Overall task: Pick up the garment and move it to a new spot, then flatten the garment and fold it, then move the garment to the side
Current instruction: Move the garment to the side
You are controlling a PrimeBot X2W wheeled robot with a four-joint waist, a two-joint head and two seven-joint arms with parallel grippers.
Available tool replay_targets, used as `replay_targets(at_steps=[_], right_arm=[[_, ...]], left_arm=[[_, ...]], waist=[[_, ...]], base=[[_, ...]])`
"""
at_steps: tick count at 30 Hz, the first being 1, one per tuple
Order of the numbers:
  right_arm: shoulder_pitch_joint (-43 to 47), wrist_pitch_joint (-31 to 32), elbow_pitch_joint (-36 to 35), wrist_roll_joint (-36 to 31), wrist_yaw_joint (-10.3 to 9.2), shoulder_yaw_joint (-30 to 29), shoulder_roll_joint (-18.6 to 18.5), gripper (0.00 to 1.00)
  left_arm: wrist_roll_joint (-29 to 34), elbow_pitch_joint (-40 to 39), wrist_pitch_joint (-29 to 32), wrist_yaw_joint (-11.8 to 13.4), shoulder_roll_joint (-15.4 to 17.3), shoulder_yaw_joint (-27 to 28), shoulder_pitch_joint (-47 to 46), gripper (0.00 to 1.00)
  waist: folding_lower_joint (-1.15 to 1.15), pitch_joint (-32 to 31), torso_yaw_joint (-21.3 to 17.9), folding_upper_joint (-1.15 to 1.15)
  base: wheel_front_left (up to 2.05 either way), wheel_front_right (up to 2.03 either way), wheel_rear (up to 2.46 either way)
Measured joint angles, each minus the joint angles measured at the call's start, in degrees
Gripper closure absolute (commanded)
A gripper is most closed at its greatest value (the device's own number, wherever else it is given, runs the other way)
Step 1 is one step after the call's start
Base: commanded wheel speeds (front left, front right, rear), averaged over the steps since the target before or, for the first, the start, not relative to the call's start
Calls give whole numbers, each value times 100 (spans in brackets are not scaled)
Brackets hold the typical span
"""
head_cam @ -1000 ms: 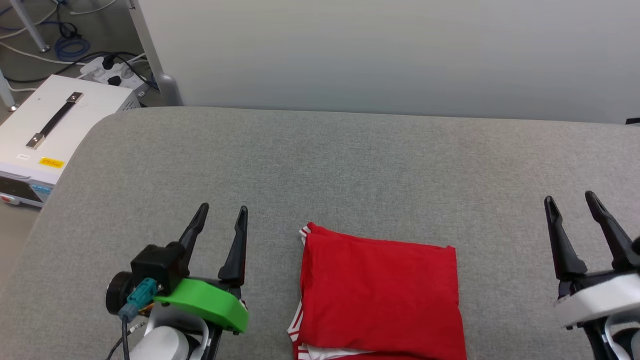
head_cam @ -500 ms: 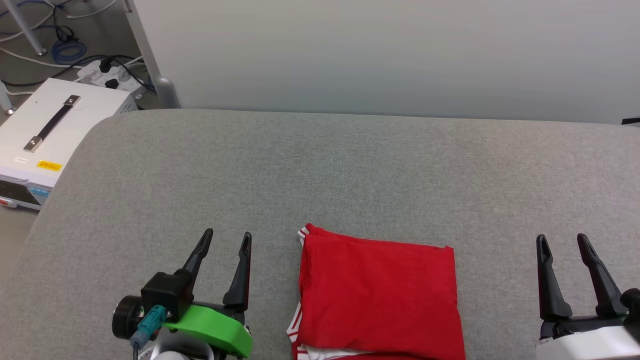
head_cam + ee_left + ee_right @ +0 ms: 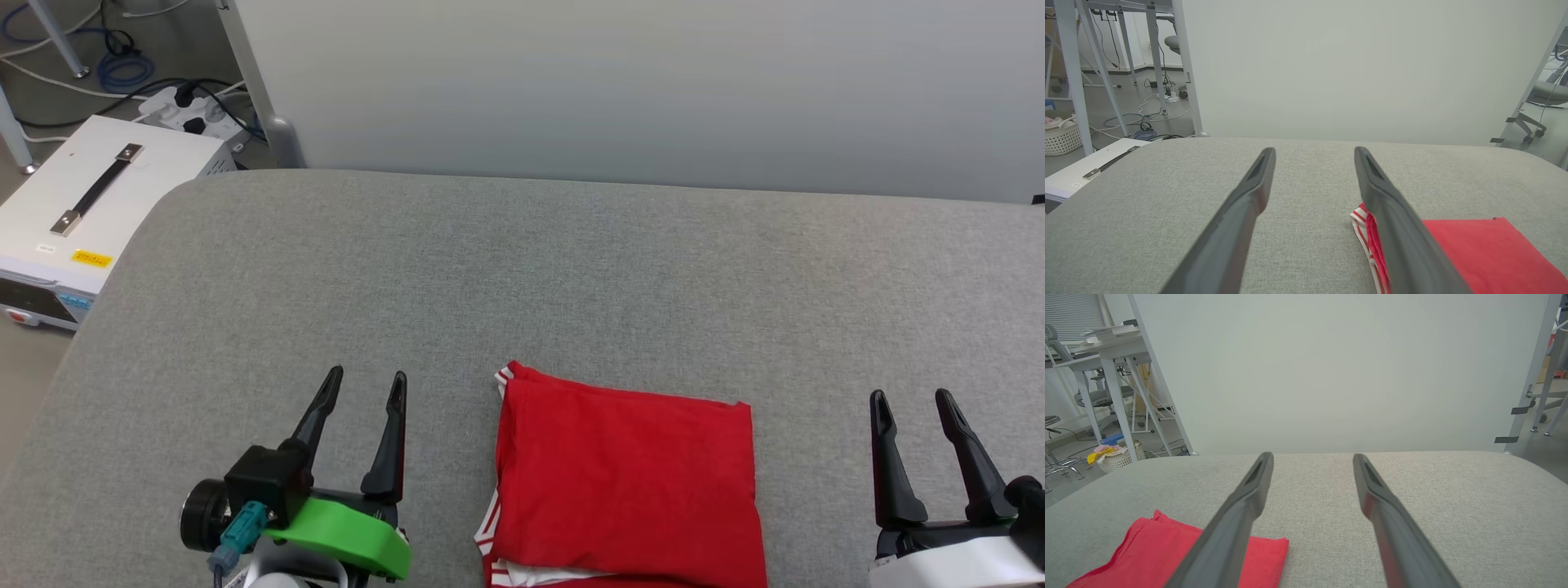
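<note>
One folded garment on one table — two sets of jaws, spread.

The yellow label on the white box is illegible.

We see a grey fabric-covered table, rounded at the far left corner. Red garment lies flat on it, folded into a rectangle near the front edge, white-striped trim at its left side.
</note>
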Motion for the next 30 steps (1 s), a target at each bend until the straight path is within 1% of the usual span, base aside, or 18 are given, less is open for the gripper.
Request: replay_targets(at_steps=[4, 12, 14, 17, 22, 24, 27, 30], right_arm=[[-1, -2, 18, 8, 0, 16, -3, 0], [-2, -5, 99, 67, 0, 58, 1, 0], [-4, 88, 151, 223, 0, 64, 52, 0], [-10, 654, 308, 335, 0, 176, 70, 0], [-159, 2156, 520, 424, 0, 425, 7, 0], [-282, 2625, 555, 563, 0, 444, 57, 0], [-459, 3488, 665, 734, 0, 505, 101, 0], [-607, 3987, 703, 650, 0, 483, 111, 0]], left_arm=[[119, 151, 0, -138, -109, 70, 21, 0], [258, 257, 0, -311, -244, 205, 21, 0], [297, 281, 0, -341, -264, 231, 21, 0], [349, 337, 0, -390, -271, 241, 20, 0], [439, 383, 0, -443, -320, 259, 10, 0], [466, 402, 0, -482, -341, 255, -1, 0], [498, 458, 0, -527, -376, 216, -40, 0], [523, 480, 0, -541, -393, 232, -92, 0]], waist=[[0, 3, 8, 0], [0, 26, 10, 0], [0, 42, 5, 0], [0, 85, 4, 0], [0, 188, 35, 0], [0, 245, 54, 0], [0, 332, 123, 0], [0, 420, 203, 0]], base=[[0, 0, 0], [0, 0, 0], [0, 0, 0], [0, 0, 0], [0, 0, 0], [0, 0, 0], [0, 0, 0], [0, 0, 0]])
